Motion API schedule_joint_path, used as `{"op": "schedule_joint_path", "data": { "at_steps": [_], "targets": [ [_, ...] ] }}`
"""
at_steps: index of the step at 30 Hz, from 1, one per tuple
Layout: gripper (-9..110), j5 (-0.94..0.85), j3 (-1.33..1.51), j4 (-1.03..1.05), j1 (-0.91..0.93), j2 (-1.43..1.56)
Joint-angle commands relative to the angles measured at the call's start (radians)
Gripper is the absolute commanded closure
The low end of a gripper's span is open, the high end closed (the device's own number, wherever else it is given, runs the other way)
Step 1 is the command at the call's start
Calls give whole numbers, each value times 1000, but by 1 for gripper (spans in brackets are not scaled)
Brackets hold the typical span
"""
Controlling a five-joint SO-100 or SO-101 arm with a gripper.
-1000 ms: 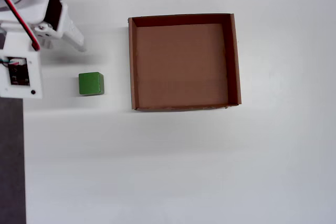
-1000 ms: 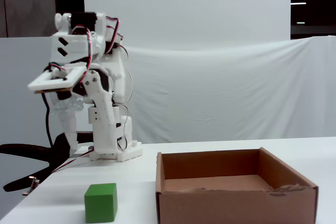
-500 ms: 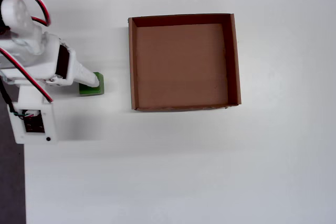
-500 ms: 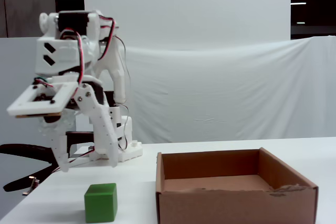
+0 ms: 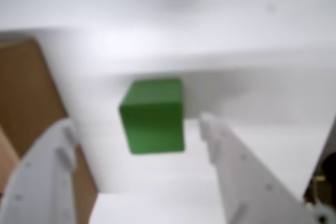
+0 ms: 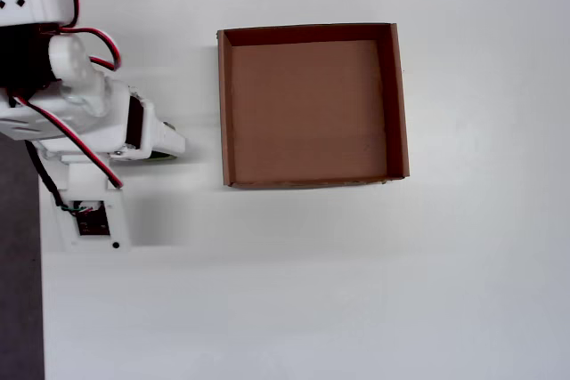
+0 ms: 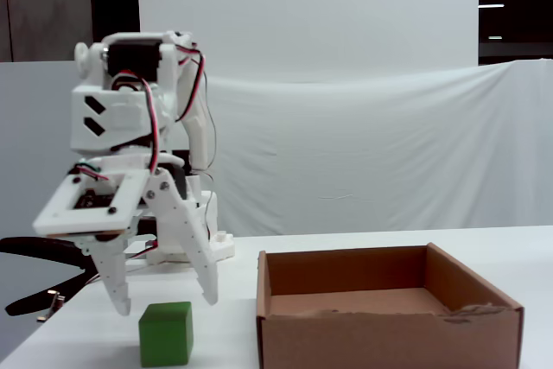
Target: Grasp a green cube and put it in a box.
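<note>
Brown cardboard, the box (image 7: 389, 317) sits on the white table (image 6: 356, 291) with nothing inside it. The gripper (image 7: 164, 300) hangs with its fingers spread wide, just above the green cube (image 7: 166, 334), which rests on the table beside the box's left wall in the fixed view, held by nothing.

Lab-type test setup, indoors.
White table (image 7: 363, 244), white cloth backdrop (image 7: 363, 144) behind, small white robot arm (image 7: 138, 127) w/ exposed wires.

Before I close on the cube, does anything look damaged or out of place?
Only the brown cardboard box: its front wall's top edge is ragged near the right corner. The small green cube sits upright under the open gripper.
</note>
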Motion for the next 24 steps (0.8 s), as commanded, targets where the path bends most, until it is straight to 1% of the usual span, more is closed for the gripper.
{"op": "schedule_joint_path", "data": {
  "at_steps": [1,18,24],
  "targets": [
    [69,5,-9,-15,-14,12],
    [71,5,103,-71,-5,9],
    [73,12,94,-77,-3,12]
  ]
}}
